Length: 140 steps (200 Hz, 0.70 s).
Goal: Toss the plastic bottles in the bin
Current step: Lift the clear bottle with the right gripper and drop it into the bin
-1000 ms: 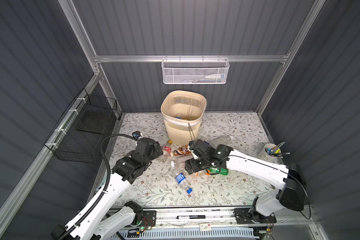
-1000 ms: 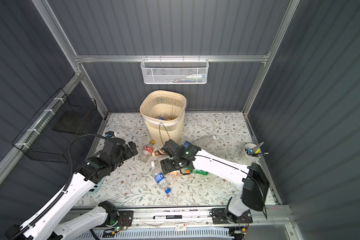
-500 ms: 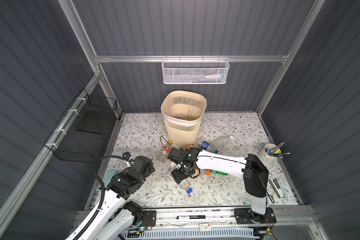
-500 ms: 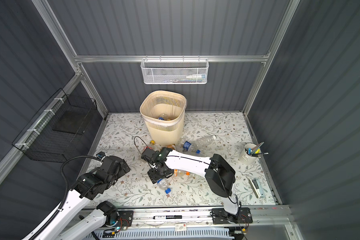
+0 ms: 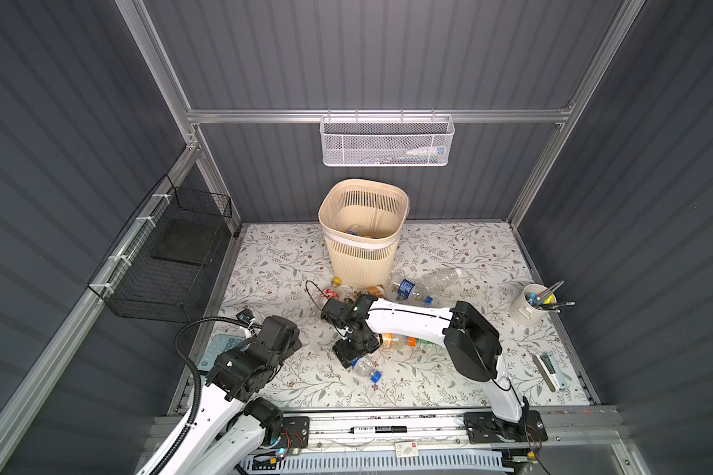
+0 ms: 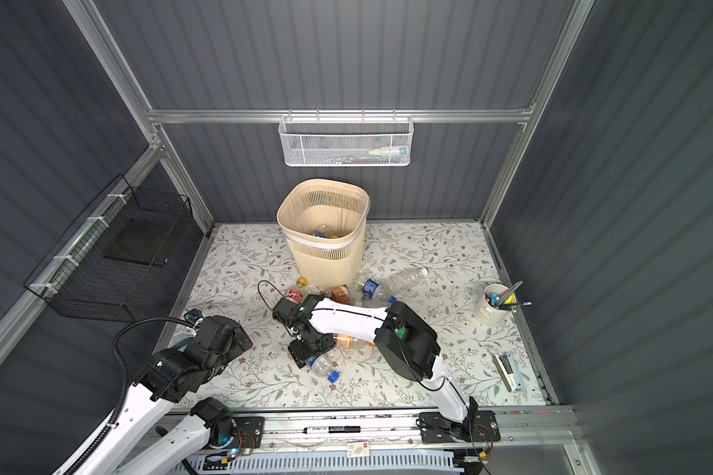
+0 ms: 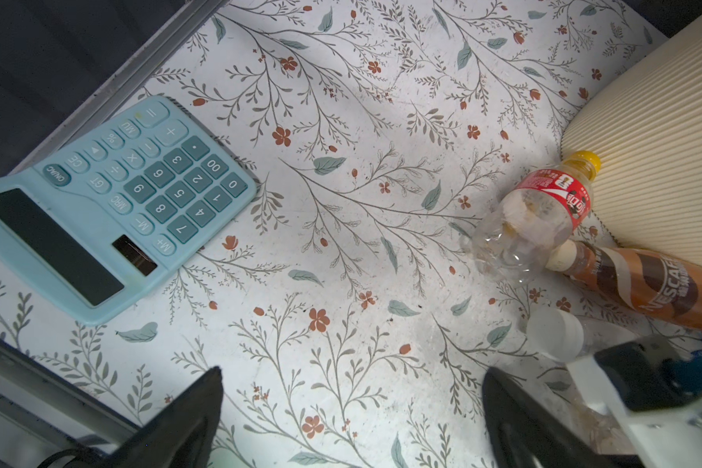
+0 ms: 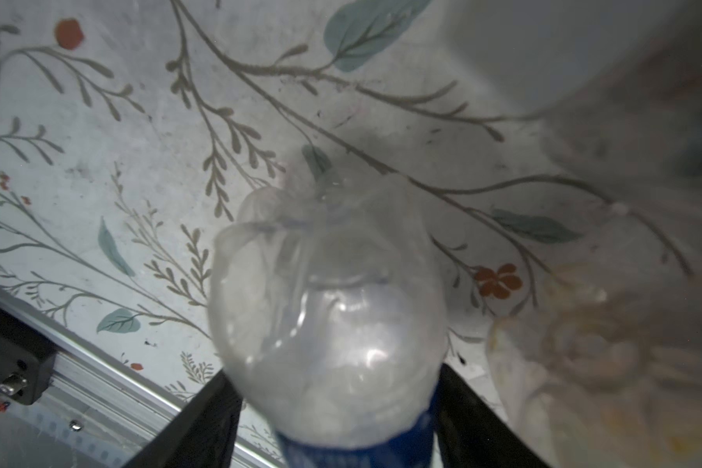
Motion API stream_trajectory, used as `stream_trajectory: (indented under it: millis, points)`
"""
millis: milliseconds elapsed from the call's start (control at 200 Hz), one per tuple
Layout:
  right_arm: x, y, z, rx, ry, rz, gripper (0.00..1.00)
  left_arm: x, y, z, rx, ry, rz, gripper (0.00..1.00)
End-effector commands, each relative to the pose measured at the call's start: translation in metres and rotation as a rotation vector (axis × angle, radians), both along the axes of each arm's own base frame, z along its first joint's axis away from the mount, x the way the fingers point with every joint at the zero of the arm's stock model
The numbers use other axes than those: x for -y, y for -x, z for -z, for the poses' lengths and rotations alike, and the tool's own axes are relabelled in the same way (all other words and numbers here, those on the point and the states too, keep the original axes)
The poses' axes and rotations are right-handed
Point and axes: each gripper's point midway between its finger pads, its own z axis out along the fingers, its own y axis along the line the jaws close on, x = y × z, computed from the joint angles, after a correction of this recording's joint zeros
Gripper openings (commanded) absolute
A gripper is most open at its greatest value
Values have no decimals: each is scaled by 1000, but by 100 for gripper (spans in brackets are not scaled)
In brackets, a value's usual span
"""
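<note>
My right gripper (image 8: 337, 409) is shut on a clear plastic bottle (image 8: 329, 324) with a blue label, one black finger (image 8: 203, 425) on each side of it. In both top views this bottle (image 5: 365, 366) (image 6: 322, 364) lies low over the floral mat, blue cap toward the front, under the right gripper (image 5: 352, 354) (image 6: 309, 351). The beige bin (image 5: 361, 263) (image 6: 326, 259) stands behind, with bottles inside. Red-label (image 7: 535, 219), brown (image 7: 645, 287), orange-label (image 5: 395, 341) and clear bottles (image 5: 441, 277) lie around. My left gripper (image 7: 353, 377) (image 5: 282, 335) hangs open over bare mat at the front left.
A light blue calculator (image 7: 110, 202) lies by the left edge near the left arm. A white cup of pens (image 5: 531, 306) and a small stapler-like thing (image 5: 550, 370) sit at the right. A black wire basket (image 5: 169, 263) and a white mesh basket (image 5: 387, 142) hang on the walls.
The right arm swung left and toward the front, and its jaws closed on the blue-cap bottle. The left arm pulled back from the bottle pile to the front left, still open.
</note>
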Motion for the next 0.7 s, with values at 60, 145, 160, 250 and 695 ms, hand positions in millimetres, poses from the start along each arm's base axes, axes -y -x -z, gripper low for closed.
stream_trajectory:
  millis: [60, 145, 160, 250, 695]
  points:
    - [0, 5, -3, -22, 9, -27, 68, -3, 3, 4, -27, -13, -10, 100]
    - [-2, 5, -7, -17, -3, -35, 59, -2, 1, 4, -29, -15, -10, 100]
    - [-3, 5, -9, -15, -7, -37, 57, -1, 1, 4, -29, -13, -10, 100]
    - [-5, 3, -24, 8, -42, -43, 49, 0, -1, 6, -32, -14, -5, 100]
    - [75, -80, -323, 658, -488, 80, 40, 22, -23, 8, 2, 12, 74, 100]
